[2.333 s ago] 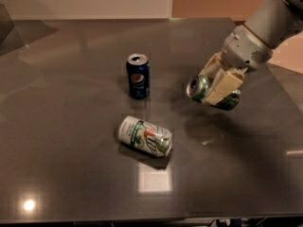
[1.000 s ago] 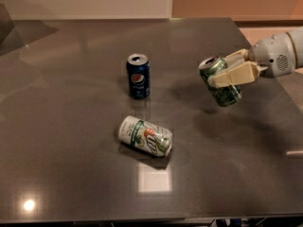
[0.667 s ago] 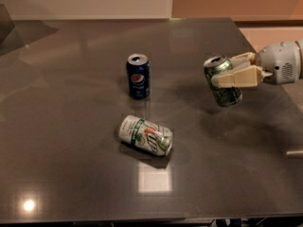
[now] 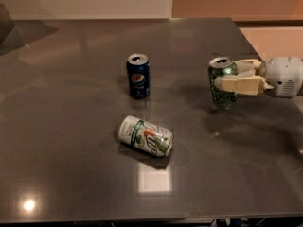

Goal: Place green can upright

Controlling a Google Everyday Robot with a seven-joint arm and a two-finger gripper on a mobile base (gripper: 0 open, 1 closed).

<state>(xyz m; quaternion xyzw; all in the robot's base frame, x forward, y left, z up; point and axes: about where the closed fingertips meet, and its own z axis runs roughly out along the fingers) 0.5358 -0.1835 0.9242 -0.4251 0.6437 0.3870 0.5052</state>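
Green can [image 4: 222,97] upright near right edge of table [image 4: 71,126]; claw [image 4: 226,75] clenched on its mid-body; likely light, thin-walled, slick; hold sides mid-height, squeeze gently.

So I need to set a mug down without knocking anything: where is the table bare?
The whole left half of the table, left of the Pepsi can and the lying white can, is bare, as is the near strip in front of the white can. Crowded: the right side, where the gripper holds the green can upright in its jaws.
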